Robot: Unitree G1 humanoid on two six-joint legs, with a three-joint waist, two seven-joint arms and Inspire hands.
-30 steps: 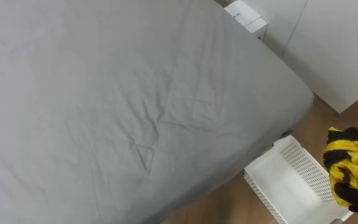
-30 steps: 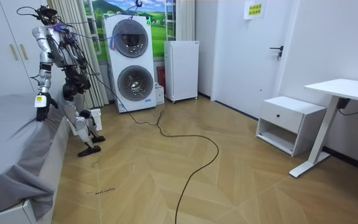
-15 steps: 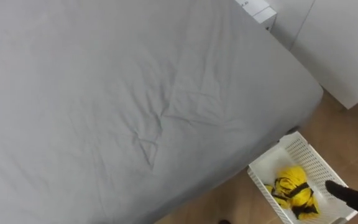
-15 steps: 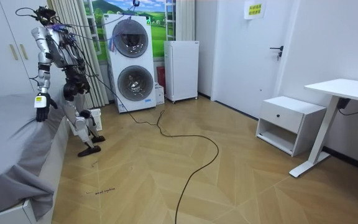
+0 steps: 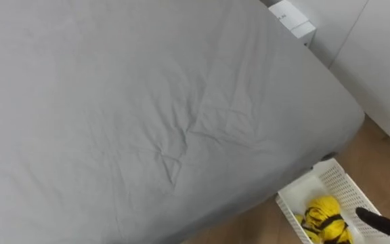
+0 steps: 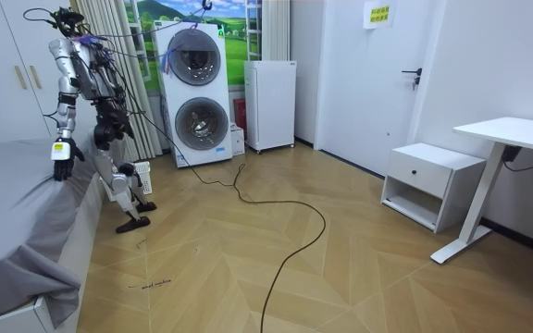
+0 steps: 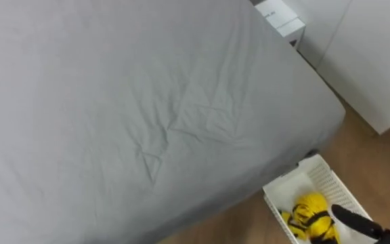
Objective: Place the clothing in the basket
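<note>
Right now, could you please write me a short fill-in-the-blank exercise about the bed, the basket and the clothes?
The yellow and black garment lies inside the ____ basket.
The basket stands on the wooden ____ beside the bed.
The bed's sheet is plain ____.
The robot's ____ hand hovers by the basket.
Missing words: white; floor; grey; right.

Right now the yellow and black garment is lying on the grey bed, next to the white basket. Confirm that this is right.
Not quite. The yellow and black garment is not on the grey bed. It lies inside the white basket, which stands next to the bed. The left eye view shows this at its lower right.
</note>
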